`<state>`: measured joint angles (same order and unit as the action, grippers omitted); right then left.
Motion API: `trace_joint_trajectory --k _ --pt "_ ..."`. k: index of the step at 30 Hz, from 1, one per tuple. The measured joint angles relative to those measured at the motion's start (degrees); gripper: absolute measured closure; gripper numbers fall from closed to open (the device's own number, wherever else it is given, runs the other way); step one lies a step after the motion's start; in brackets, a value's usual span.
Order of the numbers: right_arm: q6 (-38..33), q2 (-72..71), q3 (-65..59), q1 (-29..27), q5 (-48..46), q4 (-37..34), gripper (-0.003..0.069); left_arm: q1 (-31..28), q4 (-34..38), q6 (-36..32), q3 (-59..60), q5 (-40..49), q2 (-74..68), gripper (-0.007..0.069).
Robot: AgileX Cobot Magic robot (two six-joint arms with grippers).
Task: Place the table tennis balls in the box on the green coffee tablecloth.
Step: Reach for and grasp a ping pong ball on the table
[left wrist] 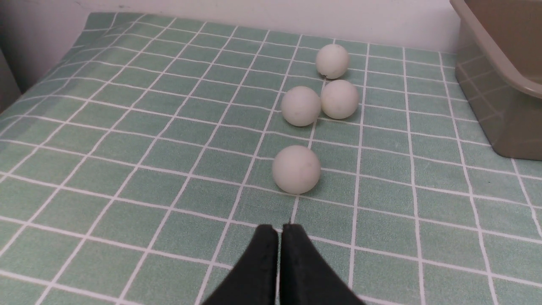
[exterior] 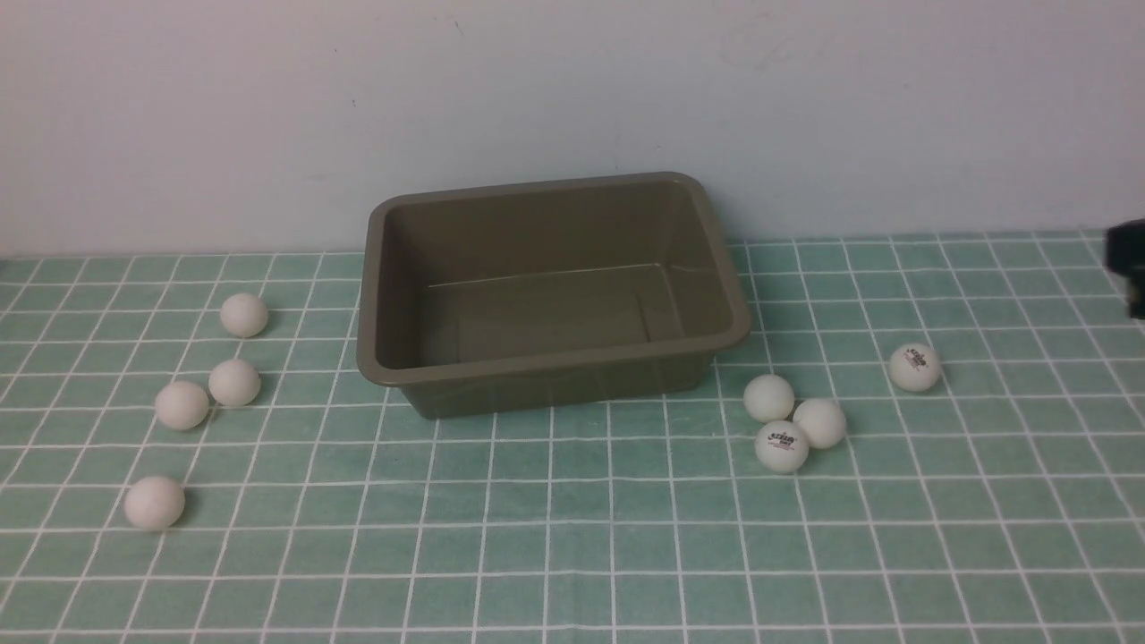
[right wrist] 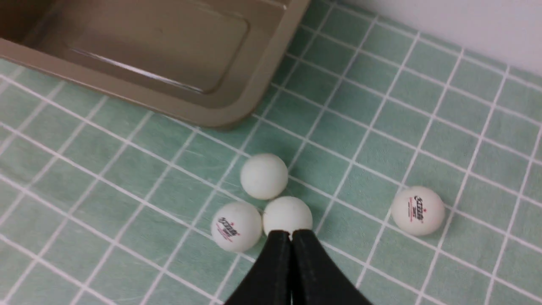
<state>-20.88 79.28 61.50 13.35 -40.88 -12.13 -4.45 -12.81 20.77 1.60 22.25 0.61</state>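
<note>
The olive-brown box (exterior: 550,367) stands empty at the middle back of the green checked tablecloth (exterior: 572,537). Several white table tennis balls lie left of it (exterior: 243,315), (exterior: 234,383), (exterior: 182,405), (exterior: 154,503). Several more lie right of it (exterior: 769,398), (exterior: 819,423), (exterior: 782,446), (exterior: 914,368). My left gripper (left wrist: 279,228) is shut and empty, well short of the nearest left ball (left wrist: 296,169). My right gripper (right wrist: 291,234) is shut and empty, its tips high up, well to the right of the right cluster.
A pale wall runs behind the cloth. A dark part of my right arm (exterior: 1129,264) shows at the right edge of the front view. The box's corner shows in the left wrist view (left wrist: 499,76) and its rim in the right wrist view (right wrist: 237,114).
</note>
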Motion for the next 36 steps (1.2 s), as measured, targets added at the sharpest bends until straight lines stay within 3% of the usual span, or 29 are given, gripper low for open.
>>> trace_joint_trajectory --k 4,8,16,21,26,30,36 --pt "14.93 9.66 6.47 0.31 -3.82 13.73 0.0668 0.00 0.00 0.00 0.00 0.00 0.00 0.0629" --pt "23.48 15.38 11.49 0.31 -5.63 20.84 0.0668 0.00 0.00 0.00 0.00 0.00 0.00 0.0629" --pt "24.55 21.98 18.71 0.02 -10.34 20.60 0.0624 0.00 0.00 0.00 0.00 0.00 0.00 0.0629" --pt "24.01 22.30 19.23 -2.51 -11.05 17.46 0.0487 0.00 0.00 0.00 0.00 0.00 0.00 0.0629" --pt "22.26 22.31 19.23 -5.23 -12.53 13.94 0.0259 0.00 0.00 0.00 0.00 0.00 0.00 0.0629" --pt "20.88 24.32 19.23 -5.49 -9.79 12.59 0.0120 0.00 0.00 0.00 0.00 0.00 0.00 0.0629" --pt "21.21 29.84 19.23 -5.70 -5.18 13.24 0.0074 0.00 0.00 0.00 0.00 0.00 0.00 0.0629"
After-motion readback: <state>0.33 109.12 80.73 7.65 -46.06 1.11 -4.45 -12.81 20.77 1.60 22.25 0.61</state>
